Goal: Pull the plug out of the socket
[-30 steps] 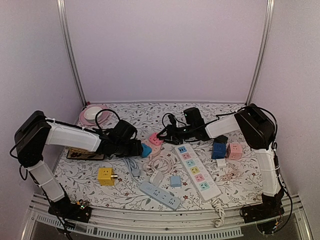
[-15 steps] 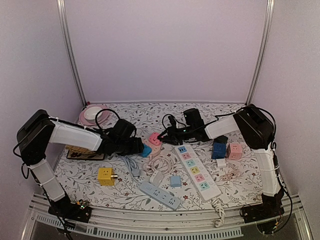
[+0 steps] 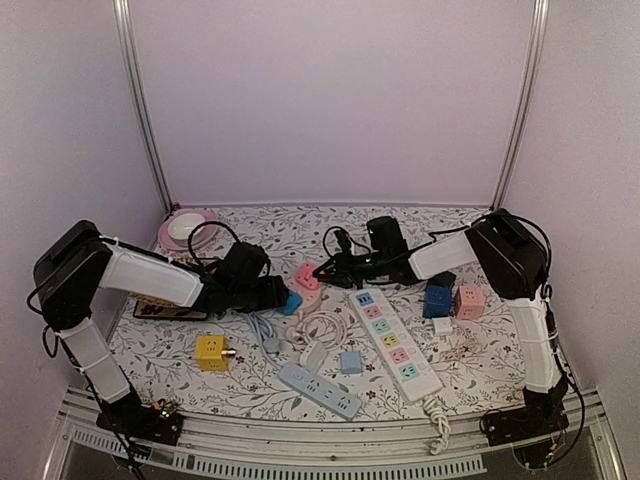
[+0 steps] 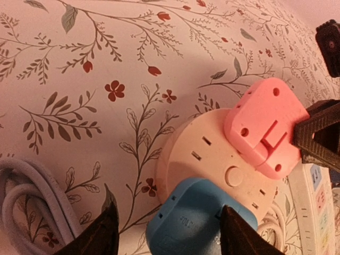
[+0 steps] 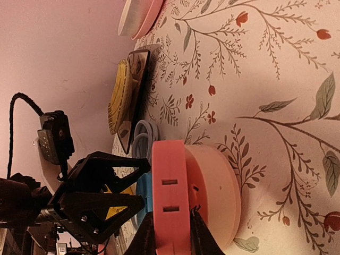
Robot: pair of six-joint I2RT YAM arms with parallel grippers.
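Note:
A round pale pink socket (image 4: 212,154) lies on the floral table with a pink plug (image 4: 263,125) and a blue plug (image 4: 186,223) seated in it. My left gripper (image 4: 170,234) is open and straddles the blue plug; its right finger is at the plug's side and its left finger stands apart. My right gripper (image 5: 170,239) is shut on the pink plug (image 5: 170,196), with the socket (image 5: 215,191) beside it. In the top view the grippers (image 3: 278,294) (image 3: 325,270) meet at the socket (image 3: 300,290) from left and right.
A white power strip (image 3: 392,340) with coloured outlets lies right of the socket, a light blue strip (image 3: 320,390) near the front. A yellow cube (image 3: 210,352), a blue cube (image 3: 437,298), a pink cube (image 3: 469,300), coiled cables (image 3: 265,330) and a pink plate (image 3: 190,230) lie around.
The left arm has shifted slightly toward the socket. The right gripper has stayed on the pink plug. Both plugs remain in the socket.

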